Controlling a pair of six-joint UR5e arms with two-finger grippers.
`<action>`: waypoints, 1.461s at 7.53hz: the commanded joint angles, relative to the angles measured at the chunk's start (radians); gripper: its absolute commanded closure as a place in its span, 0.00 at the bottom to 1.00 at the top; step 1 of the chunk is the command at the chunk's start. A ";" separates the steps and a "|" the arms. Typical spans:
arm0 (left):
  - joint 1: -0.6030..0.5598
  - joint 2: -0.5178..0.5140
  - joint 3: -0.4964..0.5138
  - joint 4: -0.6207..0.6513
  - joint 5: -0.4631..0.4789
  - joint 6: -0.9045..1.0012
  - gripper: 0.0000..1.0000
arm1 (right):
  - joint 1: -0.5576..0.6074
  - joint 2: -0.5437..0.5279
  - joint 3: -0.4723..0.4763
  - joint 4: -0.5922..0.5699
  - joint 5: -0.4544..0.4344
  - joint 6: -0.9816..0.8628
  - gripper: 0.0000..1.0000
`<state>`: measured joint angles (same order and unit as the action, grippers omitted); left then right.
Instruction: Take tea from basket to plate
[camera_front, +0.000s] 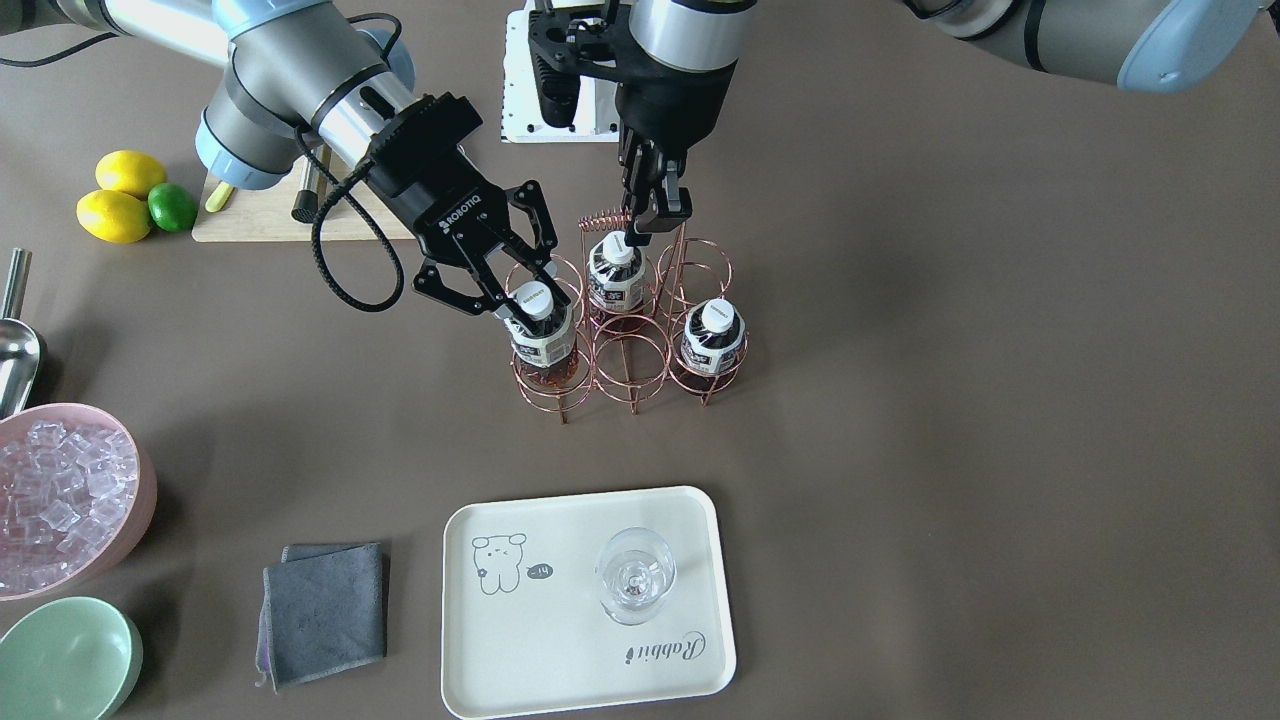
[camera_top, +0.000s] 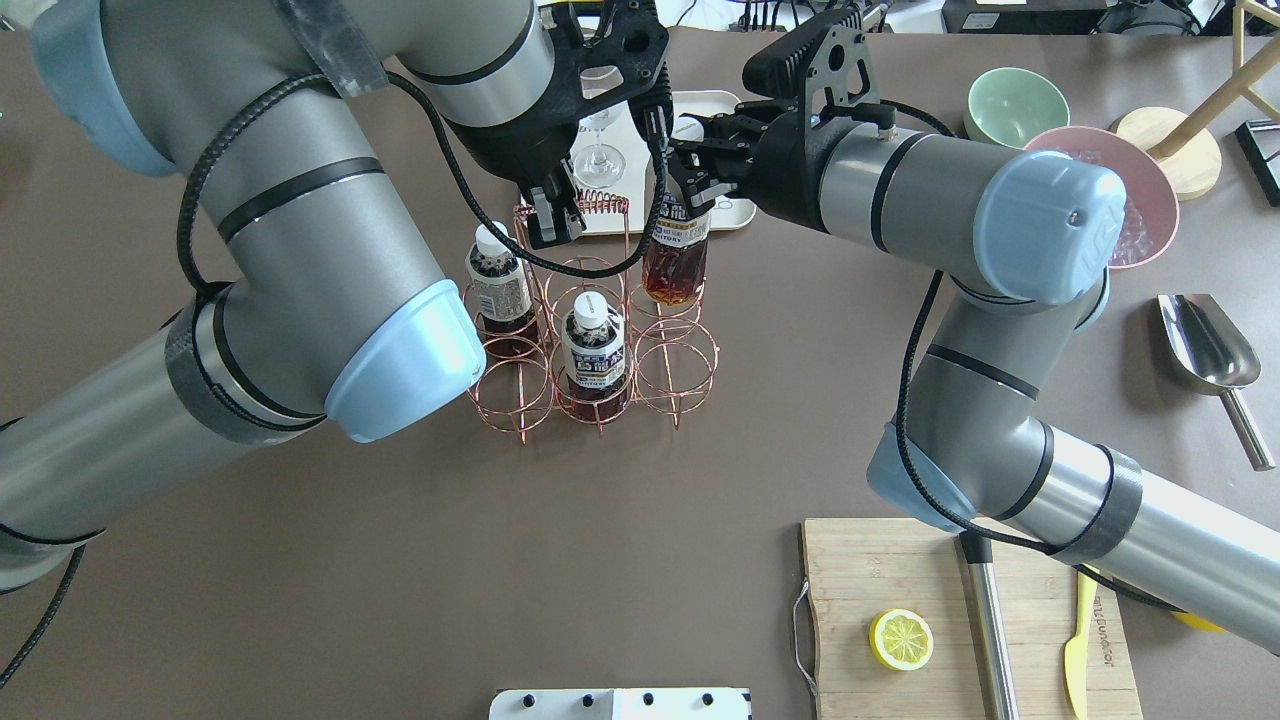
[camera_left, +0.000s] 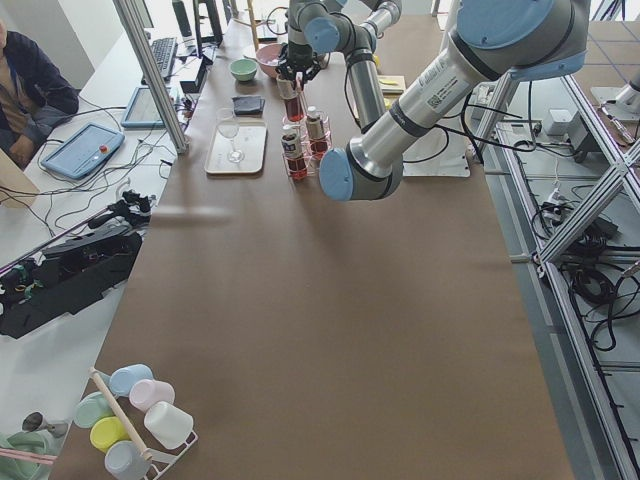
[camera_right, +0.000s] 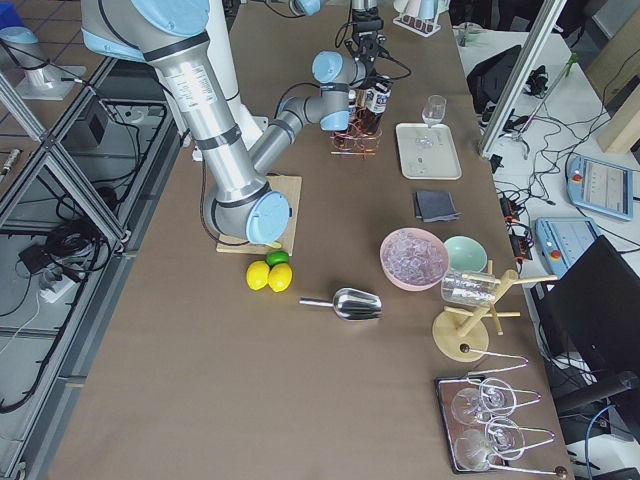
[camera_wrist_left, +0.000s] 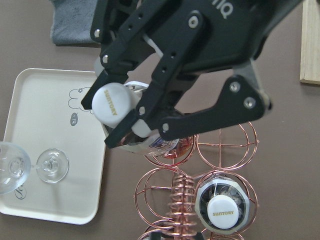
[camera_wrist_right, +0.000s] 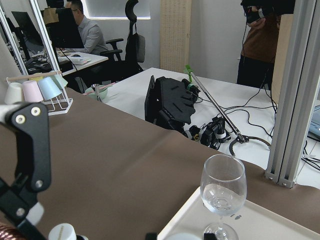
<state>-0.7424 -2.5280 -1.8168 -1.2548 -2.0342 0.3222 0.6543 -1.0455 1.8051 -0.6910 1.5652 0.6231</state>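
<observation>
The copper wire basket stands mid-table and holds three tea bottles. My right gripper is shut on the neck of the corner tea bottle, which leans a little with its base still in its ring cell. The bottle also shows in the overhead view, and its white cap shows in the left wrist view. My left gripper is shut on the basket's spiral handle. Two other tea bottles sit in their cells. The cream plate lies in front of the basket and carries a clear stemmed glass.
A grey cloth lies beside the plate. A pink bowl of ice, a green bowl and a metal scoop are at the table's end on my right. A cutting board, lemons and a lime sit behind.
</observation>
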 joint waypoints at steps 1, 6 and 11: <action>0.000 0.000 -0.001 0.002 0.000 -0.002 1.00 | 0.077 0.004 0.023 -0.027 0.055 0.018 1.00; 0.000 0.000 -0.001 0.000 0.000 0.000 1.00 | 0.203 0.001 -0.099 0.054 0.062 0.007 1.00; -0.009 0.000 -0.003 0.002 0.006 0.000 1.00 | 0.151 0.185 -0.538 0.314 -0.104 0.017 1.00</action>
<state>-0.7442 -2.5280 -1.8178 -1.2536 -2.0322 0.3222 0.8602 -0.8995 1.3612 -0.4031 1.5461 0.6389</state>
